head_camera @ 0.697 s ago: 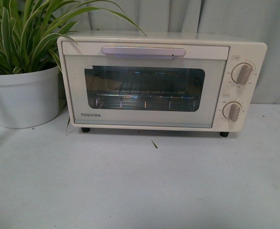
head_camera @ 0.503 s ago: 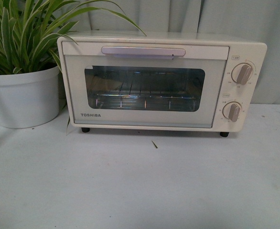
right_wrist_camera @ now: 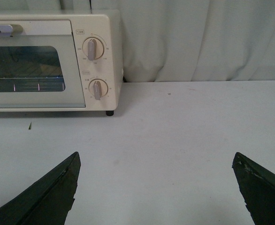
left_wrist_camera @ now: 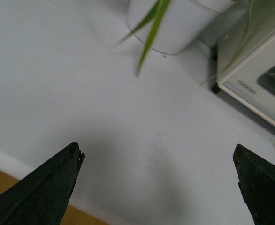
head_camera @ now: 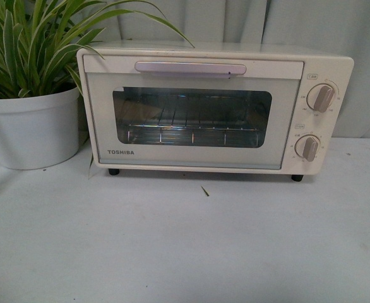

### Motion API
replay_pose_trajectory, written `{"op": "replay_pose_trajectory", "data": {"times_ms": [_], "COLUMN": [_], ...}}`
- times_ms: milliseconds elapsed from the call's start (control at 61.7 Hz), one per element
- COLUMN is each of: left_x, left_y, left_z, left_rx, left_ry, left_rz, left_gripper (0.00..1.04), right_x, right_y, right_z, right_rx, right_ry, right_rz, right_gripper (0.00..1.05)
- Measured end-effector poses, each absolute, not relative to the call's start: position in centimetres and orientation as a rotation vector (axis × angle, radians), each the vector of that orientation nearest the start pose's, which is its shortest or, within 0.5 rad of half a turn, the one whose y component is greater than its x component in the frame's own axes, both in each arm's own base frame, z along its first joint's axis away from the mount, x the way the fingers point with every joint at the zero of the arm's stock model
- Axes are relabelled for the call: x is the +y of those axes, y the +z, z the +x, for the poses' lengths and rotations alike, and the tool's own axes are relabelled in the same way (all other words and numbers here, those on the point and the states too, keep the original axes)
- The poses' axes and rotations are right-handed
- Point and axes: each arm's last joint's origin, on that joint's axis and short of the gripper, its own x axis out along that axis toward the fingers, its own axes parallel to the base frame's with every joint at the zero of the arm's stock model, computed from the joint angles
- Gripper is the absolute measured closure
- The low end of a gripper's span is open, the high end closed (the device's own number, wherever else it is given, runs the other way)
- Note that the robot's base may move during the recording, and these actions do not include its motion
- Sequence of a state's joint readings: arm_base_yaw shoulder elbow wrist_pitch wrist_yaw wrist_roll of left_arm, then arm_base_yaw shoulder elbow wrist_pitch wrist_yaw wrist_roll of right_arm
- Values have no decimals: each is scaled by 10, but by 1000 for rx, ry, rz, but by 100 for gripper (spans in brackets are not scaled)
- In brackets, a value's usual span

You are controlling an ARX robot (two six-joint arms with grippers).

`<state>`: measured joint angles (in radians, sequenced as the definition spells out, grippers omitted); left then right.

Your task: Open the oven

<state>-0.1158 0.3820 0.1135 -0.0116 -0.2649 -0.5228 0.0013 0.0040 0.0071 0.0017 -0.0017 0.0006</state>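
Oven (head_camera: 197,107) door is shut. Nearest, the left gripper (left_wrist_camera: 158,154) and right gripper (right_wrist_camera: 156,159) are spread wide, holding nothing, over the table (head_camera: 185,246). The oven stands farther back on it, with a plant pot (head_camera: 30,129) just beside it.

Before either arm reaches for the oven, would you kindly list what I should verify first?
1. Oven door shut, handle in view: ok.
2. Handle free of the plant: ok, one leaf arches above the oven top only.
3. Left hand open and empty: ok.
4. Right hand open and empty: ok.
5. Table before the door free: ok, only a tiny leaf scrap.
6. A hand lined up with the handle: not ok, neither is at it.
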Motion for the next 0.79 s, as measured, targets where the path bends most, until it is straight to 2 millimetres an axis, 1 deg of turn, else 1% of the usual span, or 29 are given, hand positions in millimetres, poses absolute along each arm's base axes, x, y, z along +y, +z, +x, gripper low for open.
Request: {"op": "replay_pose_trajectory", "data": {"times_ms": [32, 97, 146, 162, 276, 357, 454, 632, 697, 795], "left_x": [-9, -20, -30, -34, -53, -65, -79, -104, -110, -112], "left_y": [170, 172, 173, 173, 166, 158, 151, 148, 148, 143], "left_z": [125, 142, 160, 169, 208, 227, 242, 257, 261, 266], "left_rx": [244, 280, 316, 329, 378, 413, 445, 473, 477, 491], "left_ry": [195, 152, 104, 88, 74, 78, 72, 35, 28, 43], "left_rz": [-512, -638, -724, -754, -839, -881, -925, -994, -1007, -1031], "left_gripper": [6, 6, 6, 6, 6, 6, 6, 6, 6, 6], "right_x": [0, 0, 0, 0, 0, 0, 0, 0, 0, 0], "right_y": [166, 166, 166, 166, 166, 166, 166, 166, 166, 166], "right_z": [98, 98, 98, 98, 98, 98, 98, 98, 98, 98], "right_rx": [-4, -4, -4, -4, -4, -4, -4, -4, -4, -4], "right_ry": [3, 2, 2, 2, 2, 2, 3, 2, 2, 2], "right_rz": [1, 1, 1, 1, 1, 1, 1, 1, 1, 1], "right_gripper": [9, 9, 9, 9, 9, 9, 9, 9, 9, 9]}}
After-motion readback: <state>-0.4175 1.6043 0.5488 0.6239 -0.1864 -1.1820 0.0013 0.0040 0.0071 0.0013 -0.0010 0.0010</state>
